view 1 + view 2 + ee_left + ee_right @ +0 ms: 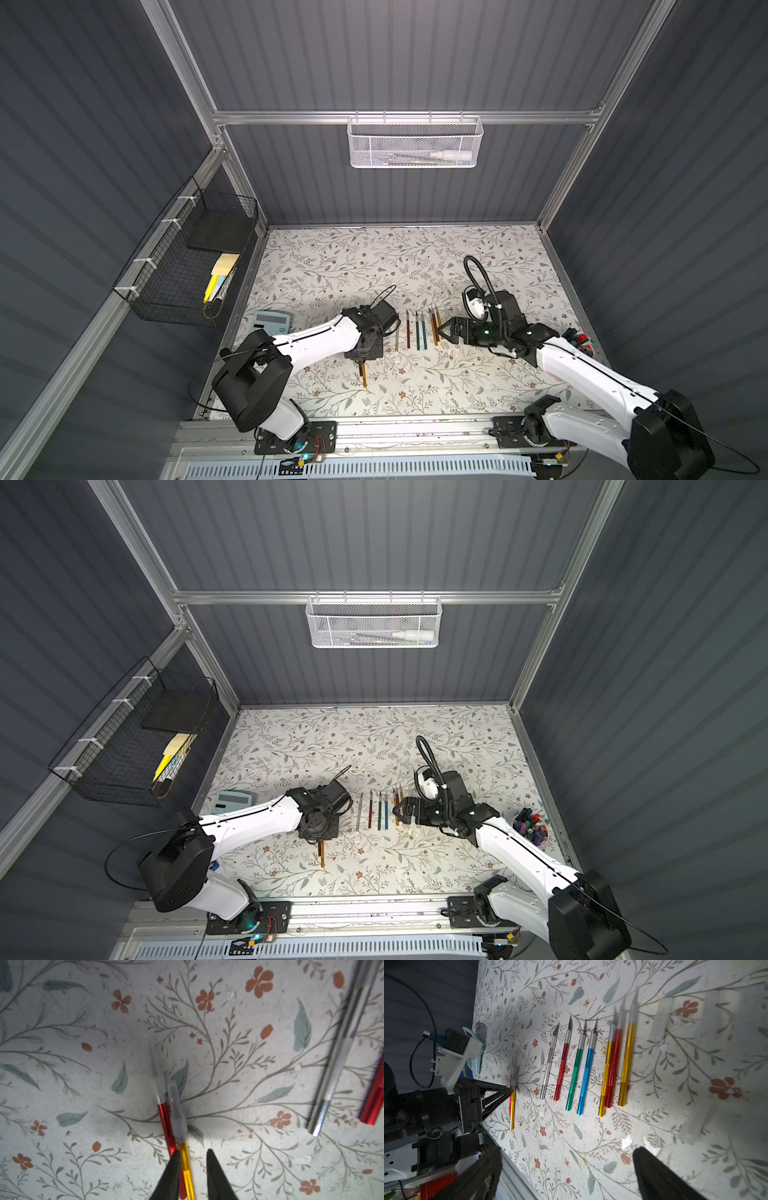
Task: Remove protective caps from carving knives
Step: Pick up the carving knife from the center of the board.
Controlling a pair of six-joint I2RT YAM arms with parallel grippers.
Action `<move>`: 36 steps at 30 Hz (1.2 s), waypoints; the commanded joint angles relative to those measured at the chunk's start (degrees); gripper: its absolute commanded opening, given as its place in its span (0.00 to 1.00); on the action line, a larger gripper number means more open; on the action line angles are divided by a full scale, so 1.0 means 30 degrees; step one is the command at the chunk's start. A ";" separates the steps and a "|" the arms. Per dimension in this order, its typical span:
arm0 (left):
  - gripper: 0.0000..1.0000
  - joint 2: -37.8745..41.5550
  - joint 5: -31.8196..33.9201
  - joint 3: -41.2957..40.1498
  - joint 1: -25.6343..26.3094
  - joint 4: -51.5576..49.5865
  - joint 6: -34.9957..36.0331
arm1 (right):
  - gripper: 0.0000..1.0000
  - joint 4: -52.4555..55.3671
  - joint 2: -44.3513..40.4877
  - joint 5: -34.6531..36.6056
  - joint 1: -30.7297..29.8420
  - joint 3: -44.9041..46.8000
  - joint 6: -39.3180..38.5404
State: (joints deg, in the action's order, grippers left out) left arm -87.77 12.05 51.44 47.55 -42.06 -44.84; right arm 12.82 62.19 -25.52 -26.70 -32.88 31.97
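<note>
My left gripper stands narrowly open astride a gold carving knife that lies on the table. The knife touches one finger and a gap shows to the other. A clear protective cap covers its blade. Tight beside it lies a red knife with its own cap. In both top views this pair lies near the front, under the left gripper. A row of silver, red, green and blue knives shows bare blades, then a gold-red-gold group. Loose caps lie beyond. My right gripper hovers wide open and holds nothing.
A calculator lies at the table's left. A cup of markers stands at the right edge. A black wire basket hangs on the left wall and a white mesh basket on the back rail.
</note>
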 commanded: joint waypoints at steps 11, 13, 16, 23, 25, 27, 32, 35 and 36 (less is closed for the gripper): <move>0.24 -0.0828 0.0311 -0.0176 -0.0090 0.0076 0.0005 | 0.99 -0.0413 -0.0392 0.0090 -0.0108 0.0432 -0.0035; 0.23 -0.0889 0.0289 -0.0180 -0.0093 0.0105 -0.0024 | 0.99 -0.0355 -0.0428 0.0112 -0.0123 0.0463 -0.0050; 0.23 -0.0891 0.0318 -0.0298 -0.0088 0.0133 -0.0098 | 0.99 -0.0355 -0.0458 0.0170 -0.0123 0.0523 -0.0079; 0.23 -0.0895 0.0296 -0.0671 -0.0088 0.0237 -0.0200 | 0.99 -0.0786 -0.0530 0.0185 -0.0123 0.0778 0.0154; 0.23 -0.0892 0.0289 -0.0737 -0.0096 0.0237 -0.0222 | 0.99 -0.0899 -0.0651 0.0176 -0.0120 0.0909 0.0236; 0.23 -0.0891 0.0245 -0.0794 -0.0089 0.0323 -0.0258 | 0.99 -0.0887 -0.0806 0.0213 -0.0119 0.1000 0.0243; 0.18 -0.1179 -0.0082 -0.0803 -0.0104 0.0656 -0.0233 | 0.99 -0.0771 -0.1013 0.0296 -0.0123 0.1174 0.0216; 0.17 -0.1330 -0.0253 -0.0885 -0.0105 0.0859 -0.0229 | 0.99 -0.0743 -0.1088 0.0353 -0.0119 0.1234 0.0185; 0.16 -0.1338 -0.0290 -0.0921 -0.0089 0.0923 -0.0229 | 0.99 -0.0728 -0.1102 0.0388 -0.0116 0.1235 0.0192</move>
State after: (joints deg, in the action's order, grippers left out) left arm -91.02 11.99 49.87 47.55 -39.68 -44.88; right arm 10.72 59.53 -25.21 -26.85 -29.87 32.53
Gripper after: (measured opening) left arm 0.166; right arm 0.990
